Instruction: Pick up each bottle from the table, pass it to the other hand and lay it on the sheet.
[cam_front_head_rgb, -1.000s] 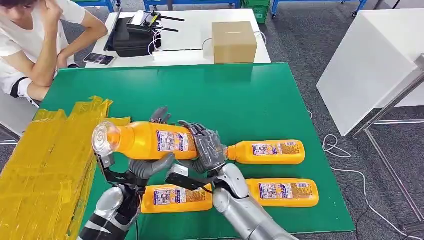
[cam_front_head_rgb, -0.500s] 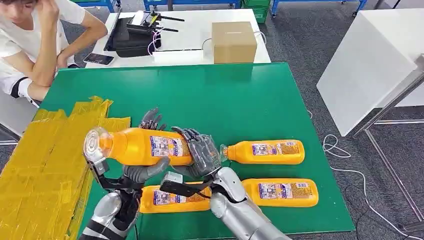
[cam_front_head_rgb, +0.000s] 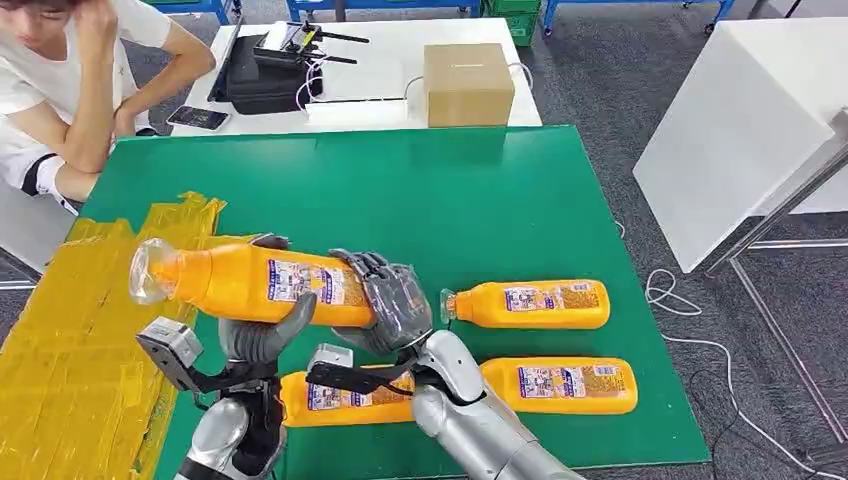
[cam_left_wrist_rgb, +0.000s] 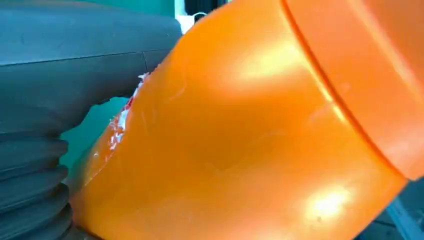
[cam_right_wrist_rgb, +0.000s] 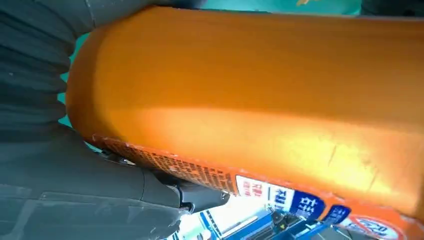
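held bottle: up off the green table, lying level, cap end over the yellow sheet
left hand: wrapped under its middle
right hand: fingers closed round its base
three bottles: lying on the table

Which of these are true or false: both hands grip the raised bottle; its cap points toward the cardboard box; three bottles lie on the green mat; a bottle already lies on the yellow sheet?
1. Both hands grip the raised bottle. True: left hand and right hand are on it.
2. Its cap points toward the cardboard box. False: it points toward the yellow sheet.
3. Three bottles lie on the green mat. True.
4. A bottle already lies on the sheet. False: none does.
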